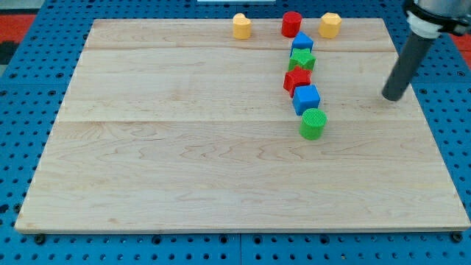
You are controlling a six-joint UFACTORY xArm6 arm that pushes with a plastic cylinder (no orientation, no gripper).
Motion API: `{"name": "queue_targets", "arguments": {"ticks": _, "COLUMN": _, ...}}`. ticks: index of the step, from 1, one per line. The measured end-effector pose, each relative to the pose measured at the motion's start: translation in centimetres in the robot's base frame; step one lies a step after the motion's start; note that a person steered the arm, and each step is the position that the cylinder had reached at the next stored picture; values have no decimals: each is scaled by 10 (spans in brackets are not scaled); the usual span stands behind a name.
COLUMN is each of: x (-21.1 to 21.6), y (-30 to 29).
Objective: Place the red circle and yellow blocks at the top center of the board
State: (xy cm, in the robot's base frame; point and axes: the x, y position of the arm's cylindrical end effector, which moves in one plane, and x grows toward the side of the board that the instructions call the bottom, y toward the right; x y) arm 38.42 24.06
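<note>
The red circle (291, 23) stands at the board's top edge, right of centre. One yellow block (242, 26) is to its left and another yellow block (330, 25) to its right, each apart from it. My tip (391, 96) rests on the board at the view's right, well below and right of the right yellow block, touching no block.
Below the red circle runs a column of blocks: a blue block (302, 44), a green block (303, 60), a red star-like block (297, 79), a blue cube (306, 99) and a green cylinder (313, 123). The wooden board (184, 147) lies on a blue pegboard.
</note>
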Motion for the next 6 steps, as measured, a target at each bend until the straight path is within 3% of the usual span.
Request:
{"name": "queue_targets", "arguments": {"ticks": 2, "x": -120, "y": 20}}
{"name": "queue_targets", "arguments": {"ticks": 4, "x": -163, "y": -9}}
{"name": "queue_targets", "arguments": {"ticks": 6, "x": -172, "y": -181}}
